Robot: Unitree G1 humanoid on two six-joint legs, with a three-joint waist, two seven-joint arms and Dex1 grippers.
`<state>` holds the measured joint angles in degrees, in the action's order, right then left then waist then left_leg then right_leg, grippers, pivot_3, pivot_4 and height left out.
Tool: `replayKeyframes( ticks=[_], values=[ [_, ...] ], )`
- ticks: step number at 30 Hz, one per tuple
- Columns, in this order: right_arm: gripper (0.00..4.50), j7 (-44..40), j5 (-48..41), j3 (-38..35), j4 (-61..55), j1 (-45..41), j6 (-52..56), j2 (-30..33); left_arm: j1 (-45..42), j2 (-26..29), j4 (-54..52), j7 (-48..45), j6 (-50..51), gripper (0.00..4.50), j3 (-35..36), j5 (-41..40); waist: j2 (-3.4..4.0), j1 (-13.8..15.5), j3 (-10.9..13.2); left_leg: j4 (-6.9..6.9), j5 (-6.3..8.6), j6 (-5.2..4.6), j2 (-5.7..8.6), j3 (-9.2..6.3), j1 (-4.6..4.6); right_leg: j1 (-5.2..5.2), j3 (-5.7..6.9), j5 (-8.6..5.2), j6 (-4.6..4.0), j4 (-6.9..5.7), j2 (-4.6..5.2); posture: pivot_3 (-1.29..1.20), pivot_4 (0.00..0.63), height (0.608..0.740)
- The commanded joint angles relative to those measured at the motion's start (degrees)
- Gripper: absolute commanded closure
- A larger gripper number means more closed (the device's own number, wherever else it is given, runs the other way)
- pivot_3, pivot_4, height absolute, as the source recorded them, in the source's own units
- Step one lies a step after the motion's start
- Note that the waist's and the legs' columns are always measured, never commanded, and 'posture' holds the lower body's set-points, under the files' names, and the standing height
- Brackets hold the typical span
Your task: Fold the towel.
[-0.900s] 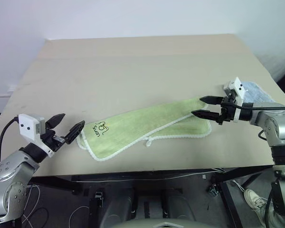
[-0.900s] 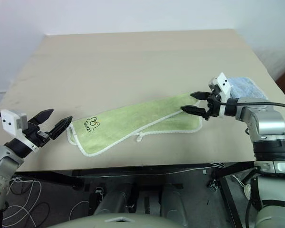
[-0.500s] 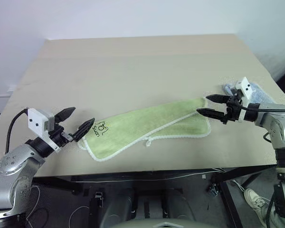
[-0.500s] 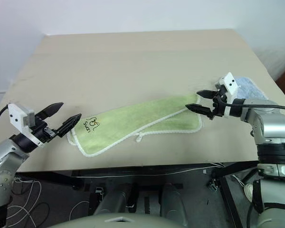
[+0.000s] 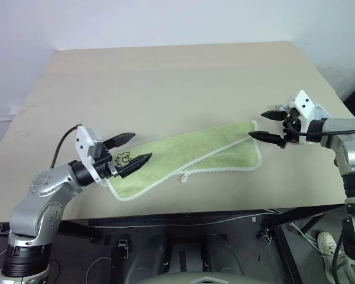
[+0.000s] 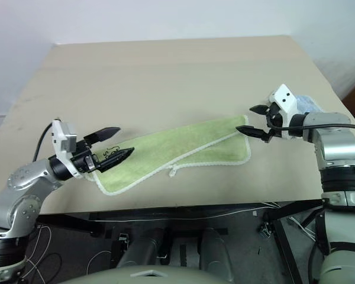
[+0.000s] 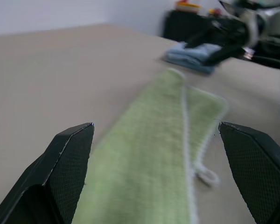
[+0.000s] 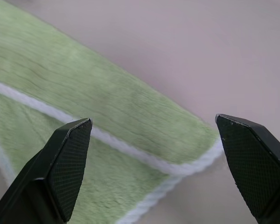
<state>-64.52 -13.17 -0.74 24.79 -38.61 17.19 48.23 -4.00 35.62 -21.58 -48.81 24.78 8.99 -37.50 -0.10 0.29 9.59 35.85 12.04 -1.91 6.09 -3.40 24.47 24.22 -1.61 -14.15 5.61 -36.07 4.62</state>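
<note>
Lying lengthwise-folded on the desk [image 5: 165, 83]: green towel [image 5: 189, 155]. Left gripper [image 5: 129, 151] and right gripper [image 5: 272, 125], jaws apart, empty, poised over opposite ends. Next: clamp ends, fold across.

A beige table [image 5: 165, 83] stands against a pale wall [image 5: 165, 21], with what may be cables [image 5: 100, 260] on the floor beneath.

Head stereo pair looks down on the table [image 5: 165, 77]; wrist cameras view the towel [image 8: 107, 112] closely from opposite ends.
</note>
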Motion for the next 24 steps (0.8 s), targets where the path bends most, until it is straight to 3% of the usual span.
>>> replayKeyframes(
  ticks=[1, 5, 11, 24],
  values=[
    [0.04, 1.66, 6.17, 2.35, 5.65, -3.87, -8.90, 0.73, 0.29, 1.14, 0.78, -2.00, -3.11, 0.00, -1.97, 3.94, 0.01, -0.01, -0.01, 0.00, 0.00, 0.00, 0.00, 0.00, -0.01, -0.01, 0.00, 0.00, -0.01, 0.00, 0.00, 0.00, 0.150, 0.740],
    [0.04, 1.24, 10.97, 4.95, 11.89, -6.03, -17.68, 1.20, -1.75, 0.49, -0.36, -0.91, -1.94, 0.00, -2.64, 3.74, -0.01, 0.23, 0.01, 0.04, 0.00, 0.00, 0.04, 0.00, -0.01, -0.04, 0.01, -0.01, -0.02, 0.03, 0.03, 0.00, 0.150, 0.740],
    [0.04, -0.61, 13.27, 6.66, 15.29, -7.88, -21.54, 0.24, -4.53, -0.03, -1.19, 1.19, -0.44, 0.00, -5.50, 5.46, 0.01, 0.25, 0.01, 0.06, 0.00, 0.00, 0.04, 0.00, -0.01, -0.05, 0.02, 0.05, 0.08, 0.01, 0.00, 0.00, 0.150, 0.740],
    [0.04, 8.12, 24.08, 12.20, 30.54, -16.90, -33.55, -4.63, -8.41, -0.87, -2.25, 4.49, 1.17, 0.00, -7.79, 7.55, 0.01, -0.81, 0.02, 0.07, -0.04, 0.05, 0.04, -0.01, -0.02, -0.04, 0.02, 0.10, 0.17, -0.06, -0.05, 0.00, 0.150, 0.740]
  ],
)
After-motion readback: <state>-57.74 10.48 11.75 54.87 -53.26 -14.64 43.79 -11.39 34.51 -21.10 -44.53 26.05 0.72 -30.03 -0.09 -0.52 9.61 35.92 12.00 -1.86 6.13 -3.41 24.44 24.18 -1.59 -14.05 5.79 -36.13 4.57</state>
